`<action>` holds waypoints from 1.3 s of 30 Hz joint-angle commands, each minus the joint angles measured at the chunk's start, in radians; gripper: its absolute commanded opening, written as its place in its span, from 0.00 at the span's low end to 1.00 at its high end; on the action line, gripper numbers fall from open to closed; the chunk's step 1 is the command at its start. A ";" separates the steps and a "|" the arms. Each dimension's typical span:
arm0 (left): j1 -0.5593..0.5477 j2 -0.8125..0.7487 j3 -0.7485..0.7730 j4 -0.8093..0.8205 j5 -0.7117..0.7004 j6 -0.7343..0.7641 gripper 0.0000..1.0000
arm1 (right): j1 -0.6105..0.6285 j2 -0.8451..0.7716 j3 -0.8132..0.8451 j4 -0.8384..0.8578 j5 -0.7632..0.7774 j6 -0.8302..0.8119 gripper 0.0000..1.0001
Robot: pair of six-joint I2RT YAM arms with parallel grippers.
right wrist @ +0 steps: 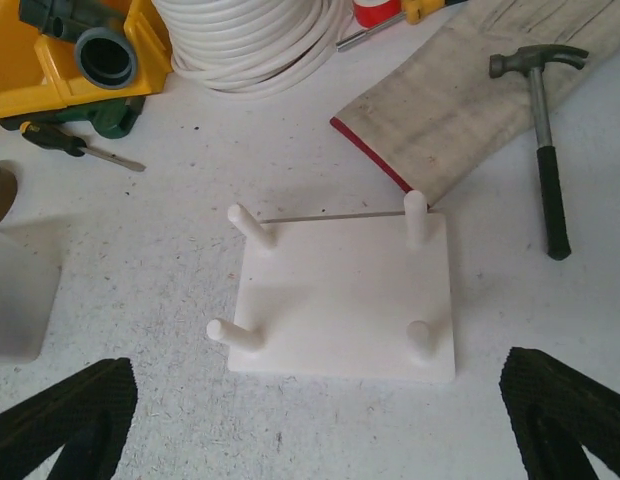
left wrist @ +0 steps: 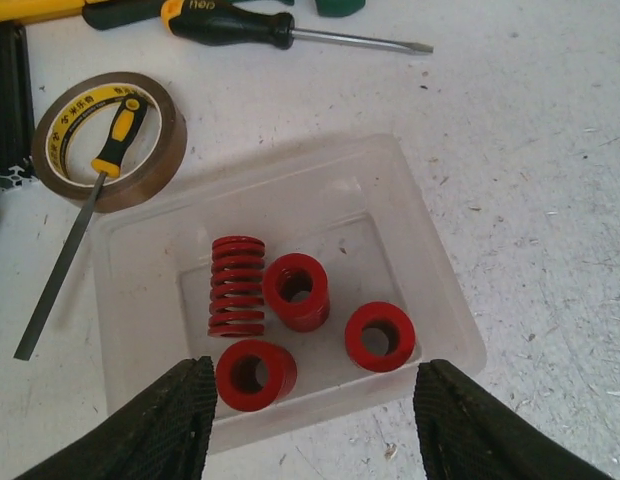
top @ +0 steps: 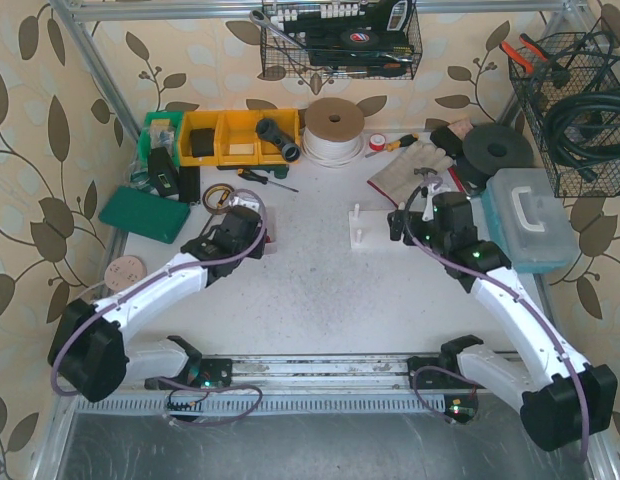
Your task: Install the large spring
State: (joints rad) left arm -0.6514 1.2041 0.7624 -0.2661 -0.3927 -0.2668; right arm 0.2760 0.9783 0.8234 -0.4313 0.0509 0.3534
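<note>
Installation not begun. Large spring (left wrist: 236,287) sits with three shorter red springs (left wrist: 380,337) in a clear tray (left wrist: 430,250). Left pincer (left wrist: 317,368) hovers over the tray's near edge, fingers apart, grasping nothing. White peg board (right wrist: 340,300) shows four bare pegs (right wrist: 415,215). Right pincer (right wrist: 315,365) hangs above it, released and empty. Pick-up and seating are both outstanding. Desk (top: 320,290) is white and scuffed. Walls (top: 30,150) are leaf-patterned, with wire baskets (top: 340,45) hung.

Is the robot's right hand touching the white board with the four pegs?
Apart. The right wrist view shows the right gripper open wide, with a strip of bare table between each finger and the white board.
</note>
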 commanded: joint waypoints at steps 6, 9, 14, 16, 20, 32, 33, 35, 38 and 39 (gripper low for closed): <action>0.116 0.160 0.166 -0.158 0.112 0.042 0.50 | 0.020 -0.051 -0.161 0.180 0.007 0.072 0.96; 0.148 0.215 0.203 -0.221 0.128 0.065 0.47 | 0.020 -0.079 -0.200 0.214 0.042 0.079 0.95; 0.195 0.277 0.219 -0.261 0.180 0.066 0.45 | 0.023 -0.087 -0.218 0.238 0.050 0.080 0.95; 0.196 0.281 0.221 -0.271 0.185 0.063 0.46 | 0.024 -0.074 -0.215 0.238 0.044 0.080 0.95; 0.196 0.282 0.219 -0.279 0.183 0.062 0.50 | 0.031 -0.051 -0.206 0.235 0.043 0.078 0.94; 0.196 0.373 0.247 -0.314 0.226 0.060 0.50 | 0.056 -0.043 -0.202 0.237 0.076 0.063 0.93; 0.196 0.382 0.251 -0.316 0.230 0.060 0.49 | 0.057 -0.042 -0.202 0.238 0.077 0.062 0.93; 0.196 0.397 0.259 -0.326 0.219 0.055 0.49 | 0.060 -0.037 -0.201 0.237 0.079 0.060 0.93; 0.196 0.409 0.267 -0.349 0.184 0.050 0.49 | 0.063 -0.030 -0.198 0.236 0.082 0.058 0.93; 0.196 0.410 0.268 -0.354 0.178 0.049 0.49 | 0.065 -0.030 -0.197 0.235 0.084 0.057 0.92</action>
State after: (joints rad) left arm -0.4572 1.6024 1.0061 -0.5373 -0.2028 -0.2138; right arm 0.3325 0.9390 0.6167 -0.2127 0.1097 0.4210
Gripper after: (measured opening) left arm 0.489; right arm 0.928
